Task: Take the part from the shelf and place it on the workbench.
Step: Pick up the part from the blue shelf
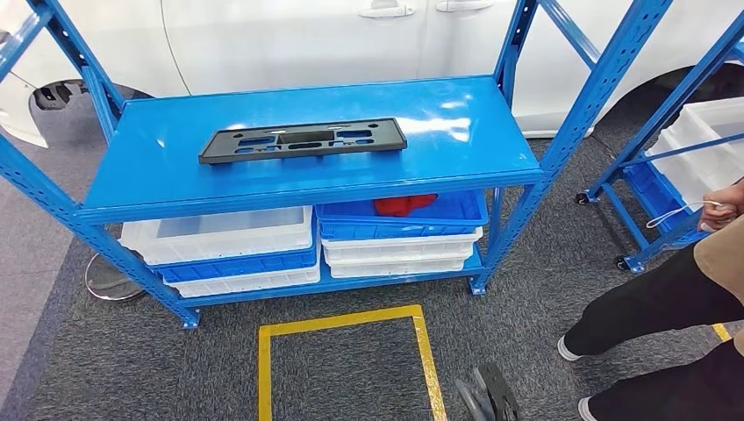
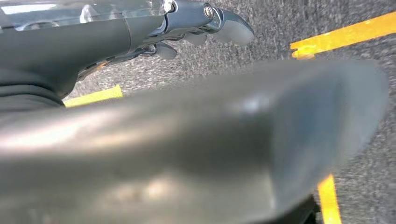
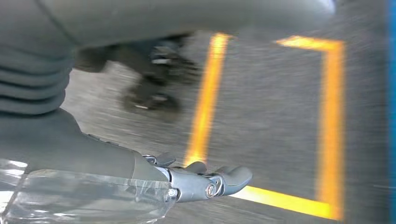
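Head view looks down on a blue metal shelf (image 1: 175, 189) standing on grey carpet (image 1: 105, 368). The black part (image 1: 303, 140), a long flat plate with cut-out slots, lies flat on the shelf's top board, near the middle and slightly toward the back edge, touching nothing else. Below that board, on the shelf's lower level, sit stacked white bins (image 1: 219, 237) on the left and blue and white bins (image 1: 399, 232) on the right; something red (image 1: 404, 204) lies in the top blue bin, half hidden by the board above. Behind the shelf is the side of a white car (image 1: 289, 39). On the carpet in front of the shelf a yellow taped rectangle (image 1: 342, 320) is marked out. To the right of the shelf stands a second blue rack (image 1: 654, 158) with white bins, cut off by the frame edge, and a person's legs (image 1: 654, 303) and a hand (image 1: 724, 206) come in beside it.

The left hand (image 2: 196, 28) hangs over the carpet and yellow tape; a blurred grey bulk covers most of that picture, so I cannot tell how its fingers are set. The right hand (image 3: 201, 179) also hangs above the taped floor, fingers loosely extended and holding nothing; its picture is smeared by motion blur.
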You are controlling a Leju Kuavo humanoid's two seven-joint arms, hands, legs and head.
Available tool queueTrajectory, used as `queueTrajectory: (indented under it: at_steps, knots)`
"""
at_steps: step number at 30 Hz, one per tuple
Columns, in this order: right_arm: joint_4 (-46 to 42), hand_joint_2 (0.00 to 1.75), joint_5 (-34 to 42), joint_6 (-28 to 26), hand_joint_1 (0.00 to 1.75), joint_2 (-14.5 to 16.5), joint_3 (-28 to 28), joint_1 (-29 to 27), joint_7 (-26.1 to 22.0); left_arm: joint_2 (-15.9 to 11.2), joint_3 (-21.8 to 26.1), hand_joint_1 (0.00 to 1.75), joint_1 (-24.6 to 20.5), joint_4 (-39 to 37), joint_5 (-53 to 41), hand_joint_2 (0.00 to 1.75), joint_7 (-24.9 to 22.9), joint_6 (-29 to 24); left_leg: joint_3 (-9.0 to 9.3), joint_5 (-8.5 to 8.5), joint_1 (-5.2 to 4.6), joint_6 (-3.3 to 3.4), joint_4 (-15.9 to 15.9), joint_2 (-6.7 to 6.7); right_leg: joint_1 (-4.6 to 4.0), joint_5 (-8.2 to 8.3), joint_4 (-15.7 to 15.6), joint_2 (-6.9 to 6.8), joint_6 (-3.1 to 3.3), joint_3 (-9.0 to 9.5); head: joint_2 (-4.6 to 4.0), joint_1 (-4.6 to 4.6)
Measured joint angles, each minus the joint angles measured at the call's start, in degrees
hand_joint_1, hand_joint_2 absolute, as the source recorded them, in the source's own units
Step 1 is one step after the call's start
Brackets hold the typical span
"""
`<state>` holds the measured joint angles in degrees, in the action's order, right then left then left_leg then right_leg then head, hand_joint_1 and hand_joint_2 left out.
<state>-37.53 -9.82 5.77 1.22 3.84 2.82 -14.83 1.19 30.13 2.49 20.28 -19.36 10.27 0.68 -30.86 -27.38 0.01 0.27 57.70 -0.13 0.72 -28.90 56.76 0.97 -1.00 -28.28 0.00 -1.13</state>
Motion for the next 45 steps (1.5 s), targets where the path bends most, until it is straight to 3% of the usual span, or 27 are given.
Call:
queueTrajectory:
  at_steps: [1,5,9,12,14,16,17,18,19,21,23,26,28,31,32,33,34,36,38,42,43,45]
  knots:
    - [-1.83,1.75,0.26,0.33,0.00,0.10,-0.50,0.73,-0.53,0.05,1.05,0.00,-0.16,-0.11,-0.68,0.00,0.38,0.00,-0.02,0.00,-0.05,0.00,0.04,-0.01,0.02,0.03,-0.01,0.00,-0.04,0.00,0.00,0.00]
    - [-8.89,0.00,1.27,1.29,0.00,0.54,-2.54,3.77,-2.23,0.21,4.94,0.00,-0.85,-0.57,-3.10,0.00,1.70,0.00,-0.12,-0.01,-0.16,0.03,0.23,-0.07,0.14,0.08,-0.02,-0.03,-0.12,-0.03,0.00,-0.01]
    - [-15.97,0.00,2.45,1.92,0.00,1.00,-4.62,6.83,-3.57,0.46,8.57,0.00,-1.49,-1.07,-5.42,0.00,2.91,-0.01,-0.38,-0.04,-0.23,0.31,0.46,-0.12,0.25,0.21,-0.12,-0.07,-0.39,-0.13,0.00,-0.01]
    - [-21.43,0.00,3.42,2.46,0.00,1.13,-5.98,9.14,-4.56,0.79,11.21,0.00,-2.05,-1.38,-7.17,0.00,3.78,-0.07,-0.07,0.49,0.15,1.01,-0.39,-0.02,0.20,-0.29,0.69,-0.16,-0.78,-0.55,0.00,0.04]
    - [-24.98,0.00,4.14,2.68,0.00,1.14,-6.84,10.60,-5.23,1.09,12.94,0.00,-2.41,-1.57,-8.31,0.00,4.31,-0.15,0.18,0.87,0.44,1.40,-0.98,0.09,0.21,-2.76,5.75,-0.30,-0.87,-3.18,0.00,0.14]
    - [-28.23,0.00,4.88,2.95,0.00,1.14,-7.78,11.74,-5.83,1.32,14.73,0.00,-2.72,-1.78,-9.43,0.00,4.81,-0.24,0.16,0.88,0.44,1.52,-1.02,0.08,0.21,-5.51,13.73,-0.35,-0.96,-7.73,0.00,0.18]
    - [-29.83,0.00,5.25,3.16,0.00,1.14,-8.26,12.21,-6.15,1.45,15.62,0.00,-2.82,-1.88,-10.02,0.00,5.06,-0.28,0.21,0.83,0.43,1.51,-1.00,0.04,0.24,-5.71,16.31,-0.37,-1.00,-9.47,0.00,0.17]
    - [-31.38,0.00,5.62,3.37,0.00,1.13,-8.72,12.71,-6.45,1.58,16.46,0.00,-2.89,-1.96,-10.61,0.00,5.29,-0.32,0.31,0.74,0.44,1.44,-0.97,-0.03,0.29,-4.78,16.79,-0.38,-0.99,-10.26,0.00,0.19]
    - [-32.98,0.00,5.98,3.54,0.00,1.12,-9.18,13.28,-6.77,1.72,17.27,0.00,-2.94,-2.00,-11.21,0.00,5.53,-0.36,0.45,0.61,0.46,1.32,-0.92,-0.11,0.36,-2.84,15.03,-0.42,-0.93,-9.99,0.00,0.20]
    - [-36.26,0.00,6.75,3.78,0.00,1.02,-10.22,14.91,-7.48,2.06,19.08,0.00,-3.15,-2.18,-12.42,0.00,6.04,-0.40,0.67,0.12,0.41,0.81,-0.61,-0.23,0.43,1.92,7.64,-0.62,-0.66,-7.46,0.00,0.19]
    - [-39.56,0.00,7.55,4.13,0.00,0.90,-11.45,16.64,-8.18,2.29,21.14,0.00,-3.58,-2.47,-13.63,0.00,6.54,-0.42,0.38,-0.24,0.24,0.09,-0.18,-0.26,0.25,3.91,2.42,-0.74,-0.21,-5.79,0.00,0.11]
    - [-44.35,0.00,8.66,4.68,0.00,0.61,-13.24,18.70,-9.21,2.51,24.23,0.00,-4.17,-2.92,-15.44,0.00,7.30,-0.45,-0.02,-0.36,0.31,-0.99,-0.09,-0.22,0.03,3.70,1.55,-0.58,0.66,-5.91,0.00,-0.01]
    - [-47.65,0.00,9.49,4.94,0.00,0.40,-14.49,20.45,-9.85,2.73,26.31,0.00,-4.63,-3.29,-16.65,0.00,7.83,-0.47,-0.88,-1.76,0.49,-1.65,1.97,-0.17,0.17,3.75,1.20,-0.57,1.31,-5.66,0.00,-0.14]
    - [-52.01,0.00,10.89,5.63,0.00,-0.09,-16.48,22.74,-10.63,3.03,29.50,0.00,-5.29,-3.97,-18.50,0.00,8.57,-0.48,-6.04,-6.15,0.68,-2.23,12.23,-0.14,0.10,3.62,1.04,-0.65,1.87,-5.38,0.00,-0.31]
    - [-53.26,0.00,11.40,5.88,0.00,-0.40,-17.13,23.23,-10.85,3.13,30.61,0.00,-5.40,-4.19,-19.11,0.00,8.82,-0.48,-7.69,-6.72,0.70,-2.32,15.06,-0.14,0.04,3.55,1.06,-0.66,1.95,-5.29,0.00,-0.30]
    - [-54.46,0.00,11.91,6.15,0.00,-0.76,-17.77,23.68,-11.08,3.23,31.73,0.00,-5.49,-4.41,-19.74,0.00,9.08,-0.48,-8.53,-6.25,0.70,-2.34,16.08,-0.14,0.00,3.46,1.07,-0.64,1.97,-5.17,0.00,-0.30]
    - [-55.66,0.00,12.42,6.45,0.00,-1.15,-18.45,24.19,-11.36,3.35,32.87,0.00,-5.60,-4.64,-20.40,0.00,9.34,-0.48,-8.32,-4.72,0.71,-2.29,14.90,-0.14,-0.01,3.35,1.08,-0.60,1.95,-4.98,0.00,-0.30]
    - [-57.92,0.00,13.32,7.16,0.00,-1.94,-19.93,25.50,-11.96,3.57,34.99,0.00,-5.92,-5.03,-21.72,0.00,9.93,-0.48,-5.55,-0.32,0.70,-1.94,7.87,-0.13,-0.01,2.99,1.08,-0.51,1.71,-4.50,0.00,-0.28]
    - [-60.05,0.00,14.06,7.91,0.00,-2.79,-21.58,27.03,-12.57,3.84,37.03,0.00,-6.45,-5.45,-22.99,0.00,10.55,-0.48,-2.87,1.64,0.48,-1.24,1.74,-0.14,-0.18,2.64,1.10,-0.42,1.16,-4.27,0.00,-0.25]
    - [-63.43,0.00,14.97,9.27,0.00,-4.30,-24.76,28.84,-13.59,4.61,40.74,0.00,-7.01,-6.17,-25.44,0.00,11.79,-0.40,-1.65,1.21,0.37,0.30,-0.24,-0.25,-0.25,2.80,2.00,-0.43,-0.30,-4.22,0.01,-0.19]
    - [-64.02,0.00,15.06,9.48,0.00,-4.58,-25.33,29.05,-13.81,4.81,41.39,0.00,-7.07,-6.31,-25.96,0.00,12.08,-0.38,-1.31,1.15,0.45,0.60,-0.33,-0.26,-0.18,2.22,3.34,-0.49,-0.58,-4.80,0.01,-0.08]
    - [-64.91,0.00,15.07,9.77,0.00,-5.12,-26.28,29.28,-14.11,5.08,42.39,0.00,-7.28,-6.52,-26.72,0.00,12.60,-0.32,-0.84,0.90,0.47,1.07,-0.42,-0.23,-0.03,-0.25,9.09,-0.59,-0.98,-7.85,0.01,0.07]
